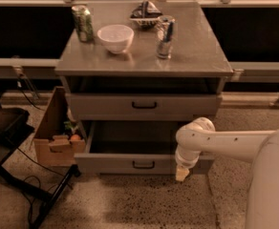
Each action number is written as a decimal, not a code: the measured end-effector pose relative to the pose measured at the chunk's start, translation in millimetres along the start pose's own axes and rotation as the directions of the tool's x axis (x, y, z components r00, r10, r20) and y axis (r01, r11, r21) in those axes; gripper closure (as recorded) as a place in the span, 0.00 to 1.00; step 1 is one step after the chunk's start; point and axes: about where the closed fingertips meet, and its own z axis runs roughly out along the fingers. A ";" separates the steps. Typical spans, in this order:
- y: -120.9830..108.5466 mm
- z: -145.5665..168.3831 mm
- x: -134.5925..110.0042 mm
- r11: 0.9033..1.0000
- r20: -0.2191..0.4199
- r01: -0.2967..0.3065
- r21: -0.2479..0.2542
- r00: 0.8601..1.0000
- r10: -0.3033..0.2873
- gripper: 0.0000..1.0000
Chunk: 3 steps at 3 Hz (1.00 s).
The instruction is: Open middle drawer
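Observation:
The middle drawer [130, 163] is pulled out of the grey cabinet. Its dark inside [130, 137] shows below the shut top drawer [144, 106]. Its flat front carries a small black bar handle [143, 164] and hides the lowest drawer. My gripper [181, 173] hangs from the white arm [225, 144], pointing down at the right end of the drawer front, right of the handle.
On the cabinet top [197, 51] stand a green can [83, 23], a white bowl [115, 37], a dark bag [146, 11] and a silver can [165, 37]. A cardboard box [56, 137] sits left of the drawer. A black stand and cables [29, 190] lie at lower left.

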 end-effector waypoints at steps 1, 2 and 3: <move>-0.5 -7.2 -0.5 1.000 0.000 0.000 0.000 1.000 0.000 0.64; -3.3 -11.1 -0.6 1.000 0.000 0.000 0.000 1.000 0.000 0.88; 0.9 -11.8 1.1 1.000 -0.004 -0.004 -0.003 1.000 0.004 1.00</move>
